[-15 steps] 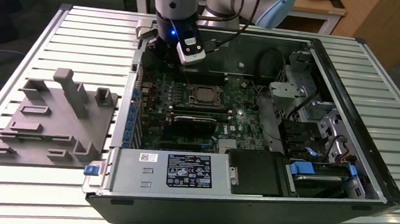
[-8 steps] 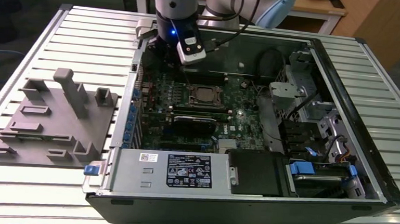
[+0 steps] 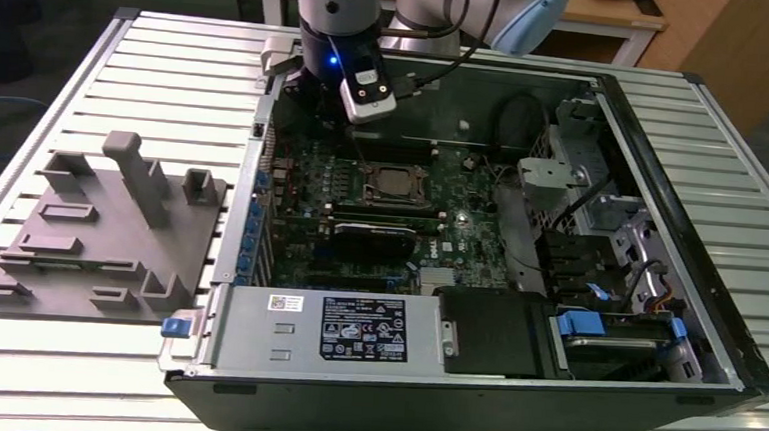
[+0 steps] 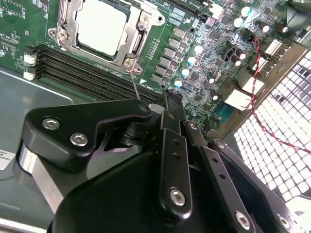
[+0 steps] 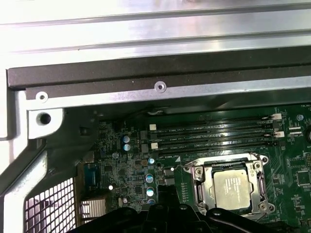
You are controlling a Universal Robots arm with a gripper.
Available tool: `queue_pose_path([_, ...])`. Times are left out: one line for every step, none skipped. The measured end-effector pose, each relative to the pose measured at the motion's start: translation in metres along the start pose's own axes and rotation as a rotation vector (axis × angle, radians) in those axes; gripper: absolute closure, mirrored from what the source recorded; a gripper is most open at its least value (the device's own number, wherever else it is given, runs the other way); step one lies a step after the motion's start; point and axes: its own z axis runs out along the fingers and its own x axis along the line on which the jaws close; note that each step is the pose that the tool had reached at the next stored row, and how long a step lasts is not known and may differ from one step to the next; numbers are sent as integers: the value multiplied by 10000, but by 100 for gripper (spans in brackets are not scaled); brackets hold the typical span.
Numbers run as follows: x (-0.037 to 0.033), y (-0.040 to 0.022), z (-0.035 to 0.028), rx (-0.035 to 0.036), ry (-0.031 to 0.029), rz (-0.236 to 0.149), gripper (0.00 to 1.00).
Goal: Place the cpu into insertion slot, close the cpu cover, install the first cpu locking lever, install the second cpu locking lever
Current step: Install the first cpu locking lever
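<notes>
Two steps look done: the cpu (image 4: 101, 24) lies in the insertion slot (image 4: 62, 30) with the cpu cover (image 4: 128, 41) shut over it. One thin locking lever (image 4: 135, 85) stands raised, the gripper (image 4: 163, 105) apparently closed on its tip; latching remains.

One cpu (image 4: 104, 24), one cpu cover (image 4: 132, 39), one computer case (image 3: 480, 407) (plus one grey fixture block (image 3: 103, 238)).

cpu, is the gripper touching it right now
Apart. In the second wrist view the memory slots lie between the gripper and the cpu.
</notes>
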Motion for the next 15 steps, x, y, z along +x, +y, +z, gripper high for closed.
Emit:
queue_pose_path([0,0,0,0,1,-3,90])
queue_pose_path([0,0,-1,-1,3,-22,90])
queue_pose_path([0,0,-1,-1,8,-63,90])
queue_pose_path([0,-1,-1,-2,13,-109,90])
queue_pose_path([0,-1,0,-4,20,-172,90])
queue_pose_path([0,-1,0,-6,29,-248,90])
queue_pose_path([0,-1,0,-8,38,-328,90])
queue_pose_path([0,-1,0,-10,46,-404,90])
queue_pose_path([0,-1,0,-12,55,-473,90])
queue_pose_path([0,-1,0,-13,61,-536,90])
queue_pose_path([0,-1,1,-37,69,-583,90])
queue_pose_path([-1,-2,2,-145,79,-600,90])
queue_pose_path([-1,-2,1,-306,90,-605,90])
queue_pose_path([0,-3,1,-442,103,-605,90])
queue_pose_path([0,-4,0,-524,109,-604,90])
